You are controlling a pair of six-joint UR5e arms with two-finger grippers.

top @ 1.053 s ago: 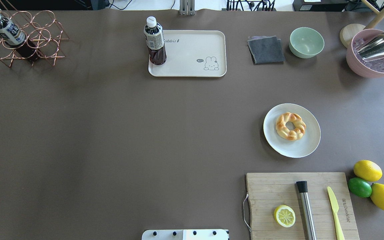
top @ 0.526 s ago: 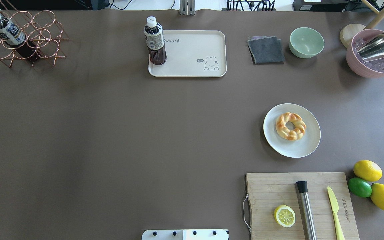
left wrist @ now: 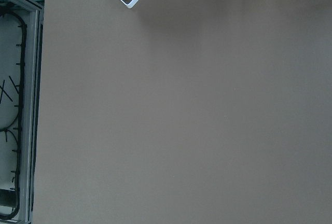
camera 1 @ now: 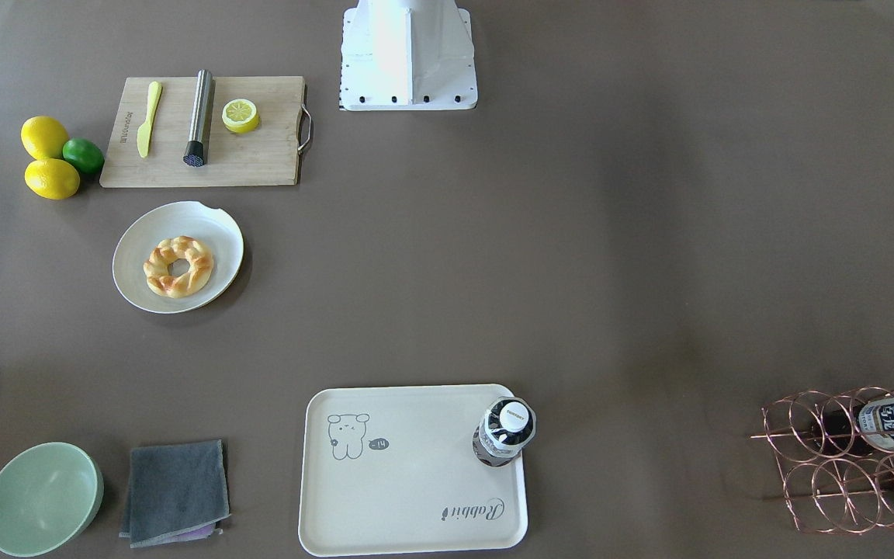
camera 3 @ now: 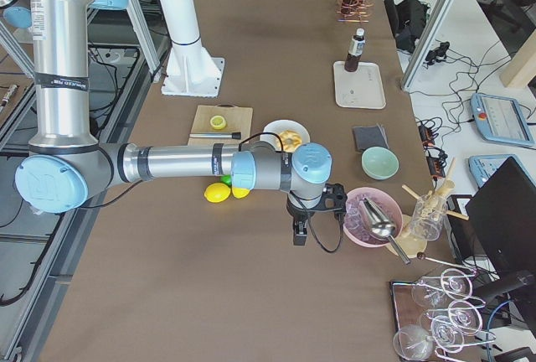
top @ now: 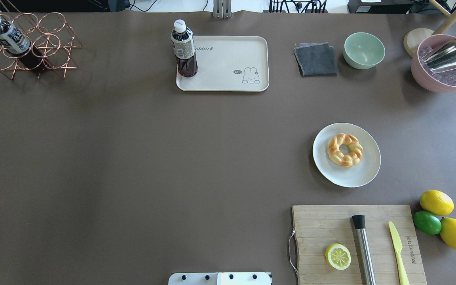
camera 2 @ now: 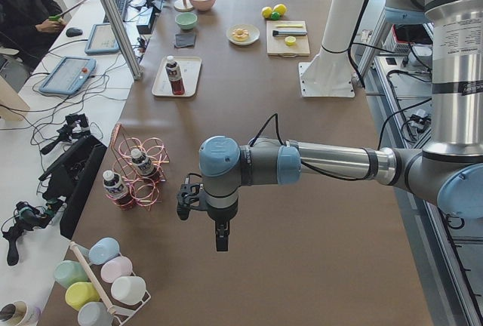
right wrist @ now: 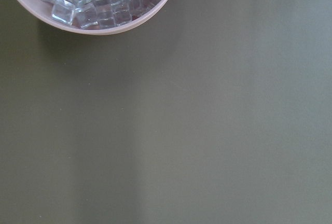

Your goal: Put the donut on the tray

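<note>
The donut is a golden braided ring that lies on a round off-white plate at the table's right middle; it also shows in the front view. The cream tray with the grey drawing sits at the far middle, apart from the plate. A dark drink bottle stands on its left corner. My left gripper shows only in the left side view, above the table near its left end. My right gripper shows only in the right side view, near the pink ice bowl. I cannot tell whether either is open or shut.
A wooden cutting board near me carries a halved lemon, a steel muddler and a yellow knife. Lemons and a lime lie beside it. A grey cloth, green bowl, pink ice bowl and copper bottle rack line the far edge.
</note>
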